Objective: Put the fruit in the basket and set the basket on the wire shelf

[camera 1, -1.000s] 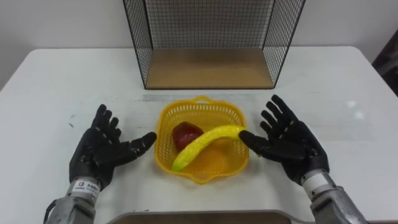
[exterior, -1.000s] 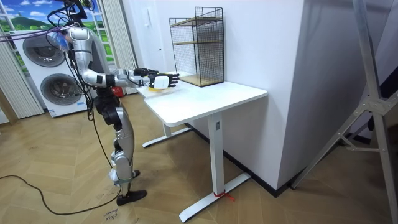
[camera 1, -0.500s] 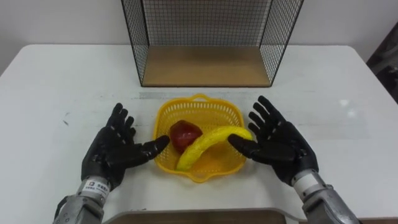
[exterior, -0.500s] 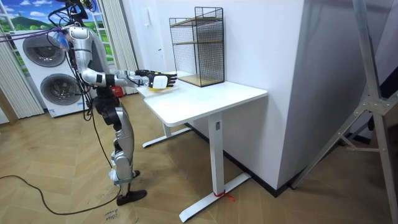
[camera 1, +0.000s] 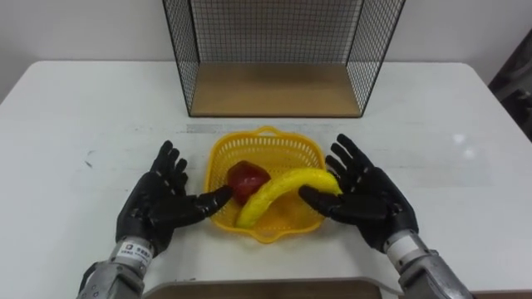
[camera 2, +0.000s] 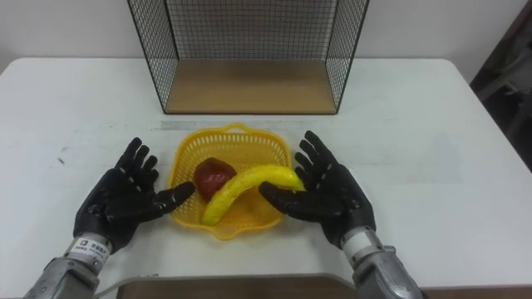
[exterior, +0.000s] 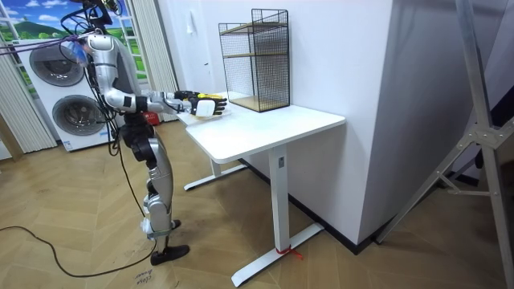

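Left hand [camera 1: 162, 203]: open and holding nothing, fingers spread, palm turned toward the basket, low over the table [camera 1: 75, 108]; its thumb tip is at the basket's left wall.
Basket [camera 1: 268, 134]: yellow, on the table between the two hands.
Red fruit [camera 1: 246, 178]: in the basket, just right of the left thumb.
Banana [camera 1: 274, 193]: in the basket, lying slantwise against the red fruit, its far end by the right hand.
Right hand [camera 1: 370, 199]: open, fingers spread, palm toward the basket, thumb over its right rim; nothing grasped.
Shelf [camera 1: 274, 87]: wire with a wooden floor, beyond both hands' fingertips, behind the basket.
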`<state>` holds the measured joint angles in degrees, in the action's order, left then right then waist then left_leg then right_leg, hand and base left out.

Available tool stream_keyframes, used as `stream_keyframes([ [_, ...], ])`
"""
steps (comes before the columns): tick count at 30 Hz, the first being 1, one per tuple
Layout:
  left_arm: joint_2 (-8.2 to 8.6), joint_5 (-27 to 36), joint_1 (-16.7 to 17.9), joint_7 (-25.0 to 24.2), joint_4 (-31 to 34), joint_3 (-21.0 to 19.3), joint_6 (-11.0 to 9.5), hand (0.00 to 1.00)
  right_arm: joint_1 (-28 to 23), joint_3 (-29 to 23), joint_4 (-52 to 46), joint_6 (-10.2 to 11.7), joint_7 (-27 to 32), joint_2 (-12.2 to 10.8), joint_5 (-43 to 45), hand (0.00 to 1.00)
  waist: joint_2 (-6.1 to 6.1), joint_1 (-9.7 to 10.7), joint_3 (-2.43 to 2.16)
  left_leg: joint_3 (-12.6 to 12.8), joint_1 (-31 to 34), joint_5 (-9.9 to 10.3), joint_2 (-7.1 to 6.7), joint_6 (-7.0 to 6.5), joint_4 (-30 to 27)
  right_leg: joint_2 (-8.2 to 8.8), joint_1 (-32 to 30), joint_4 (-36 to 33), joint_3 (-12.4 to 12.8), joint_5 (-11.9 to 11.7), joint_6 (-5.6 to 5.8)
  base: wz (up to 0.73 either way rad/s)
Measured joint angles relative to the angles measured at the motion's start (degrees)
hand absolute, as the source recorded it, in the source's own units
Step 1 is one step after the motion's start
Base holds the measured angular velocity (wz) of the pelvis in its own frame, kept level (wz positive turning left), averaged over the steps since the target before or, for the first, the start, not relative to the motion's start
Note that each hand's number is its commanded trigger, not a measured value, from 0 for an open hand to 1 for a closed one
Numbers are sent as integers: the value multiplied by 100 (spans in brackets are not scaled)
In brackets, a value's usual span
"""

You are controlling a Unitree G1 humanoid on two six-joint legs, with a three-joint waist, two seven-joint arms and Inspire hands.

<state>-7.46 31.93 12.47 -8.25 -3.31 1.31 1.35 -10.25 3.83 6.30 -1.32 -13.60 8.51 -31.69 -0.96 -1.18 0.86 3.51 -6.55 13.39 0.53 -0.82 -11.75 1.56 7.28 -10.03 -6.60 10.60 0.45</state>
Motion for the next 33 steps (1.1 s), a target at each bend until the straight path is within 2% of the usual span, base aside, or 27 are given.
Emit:
stream_keyframes([
  [15,5,1,-111,-26,-84,92,-8,0,23,67,12,-1,-36,-15,-1,0,3,1,-4,33,40,0,1,0,8,-2,-37,-2,3,-5,6,0],
  [20,14,1,-179,-30,-173,135,-13,0,46,186,12,-1,-37,-34,-1,0,29,-1,-20,42,31,0,2,-1,6,0,-40,-9,5,-6,7,0],
  [26,19,5,-180,-30,-177,228,-14,0,85,323,12,-2,-37,-130,-2,0,41,6,-24,53,32,-2,3,-4,2,5,-60,-59,10,-5,7,0],
  [33,15,38,-181,-30,-177,467,-161,0,286,581,11,-2,-35,-134,-7,0,34,6,-29,88,147,-18,-1,-26,-2,20,-176,-76,10,-11,15,0],
])
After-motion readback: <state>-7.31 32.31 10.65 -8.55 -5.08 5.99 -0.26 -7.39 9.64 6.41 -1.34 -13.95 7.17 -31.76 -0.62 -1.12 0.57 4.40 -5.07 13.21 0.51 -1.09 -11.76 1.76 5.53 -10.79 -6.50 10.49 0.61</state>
